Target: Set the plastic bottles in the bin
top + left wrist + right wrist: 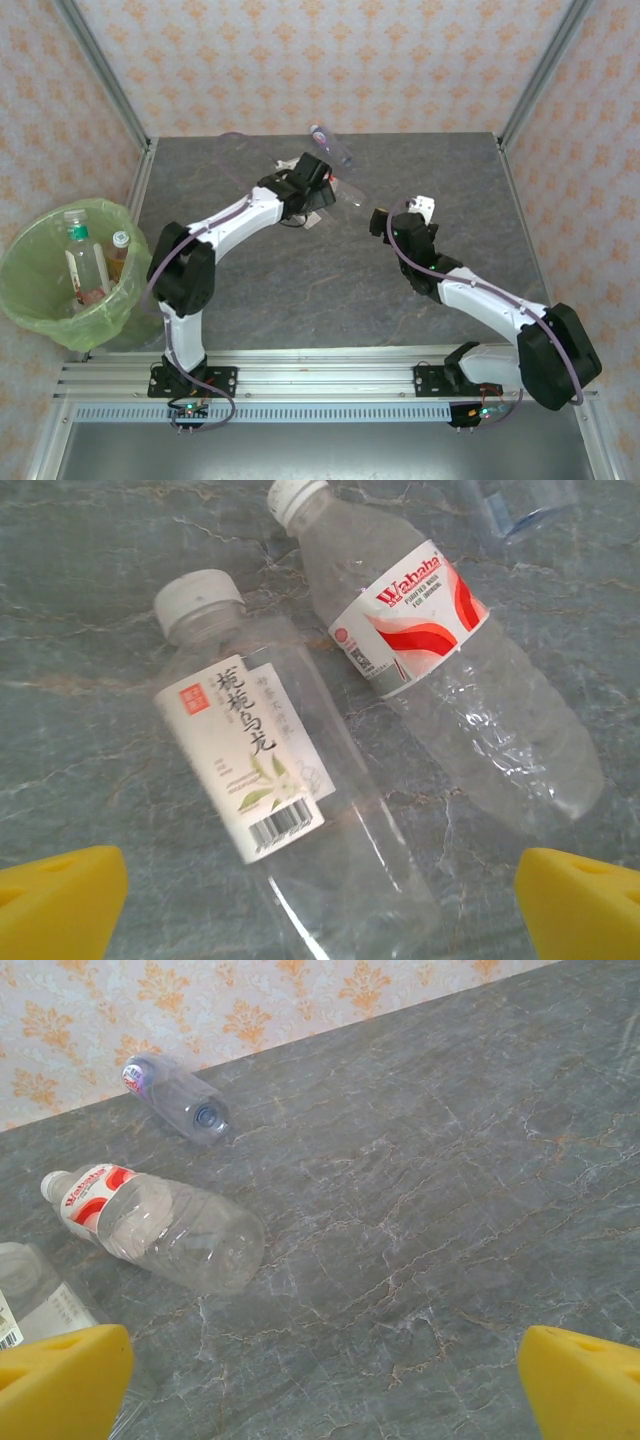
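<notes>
Nearest the overhead camera, the metal rail [320, 372] is carrying both arms at the table's [250, 300] near edge. Your left arm [240, 215] is stretching to the far middle of the grey marbled top, and the left gripper [328, 190] is hovering over clear bottles that are hard to make out there. A small bottle [336, 148] is lying just beyond it, near the back wall. The right gripper [402, 213] is hanging to the right, fingers spread. Off the table's left side, the bin [25, 290], lined with a light-green bag, is holding at least three bottles [78, 230].

From the left wrist, you are seeing yellow fingertips [60, 900] standing wide apart, released and gripping nothing. A tea bottle [250, 770] with a white cap and a white label in Chinese characters is lying between them. The dented Wahaha bottle [440, 670], with a red-and-white label, is lying just beside it on the right.

From the right wrist, the fingers are likewise gaping, empty, over bare table. The Wahaha bottle is lying to the left, and the small bottle is lying farther back by the wall. The tea bottle is peeking in at the left edge.
</notes>
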Controlling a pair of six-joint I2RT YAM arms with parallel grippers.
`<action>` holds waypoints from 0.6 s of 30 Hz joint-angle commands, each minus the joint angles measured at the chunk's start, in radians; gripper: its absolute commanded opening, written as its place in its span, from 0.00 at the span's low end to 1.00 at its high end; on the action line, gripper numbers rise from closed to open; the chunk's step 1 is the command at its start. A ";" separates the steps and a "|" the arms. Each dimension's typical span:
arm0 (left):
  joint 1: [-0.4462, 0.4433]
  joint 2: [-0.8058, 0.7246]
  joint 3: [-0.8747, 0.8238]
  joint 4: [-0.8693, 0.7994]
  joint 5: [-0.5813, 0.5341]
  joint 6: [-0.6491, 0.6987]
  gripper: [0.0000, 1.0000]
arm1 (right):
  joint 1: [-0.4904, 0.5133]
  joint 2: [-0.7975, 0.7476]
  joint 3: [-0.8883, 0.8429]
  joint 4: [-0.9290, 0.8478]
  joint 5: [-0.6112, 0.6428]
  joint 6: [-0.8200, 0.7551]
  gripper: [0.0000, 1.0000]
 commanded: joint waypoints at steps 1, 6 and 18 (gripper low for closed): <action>-0.006 0.058 0.073 -0.070 -0.051 0.003 1.00 | -0.004 -0.024 -0.012 -0.027 0.035 0.012 0.99; -0.006 0.139 0.120 -0.094 -0.033 0.007 1.00 | -0.005 -0.063 -0.022 -0.041 0.048 0.001 0.99; -0.007 0.233 0.157 -0.173 -0.070 0.008 1.00 | -0.005 -0.086 -0.029 -0.047 0.055 0.007 0.99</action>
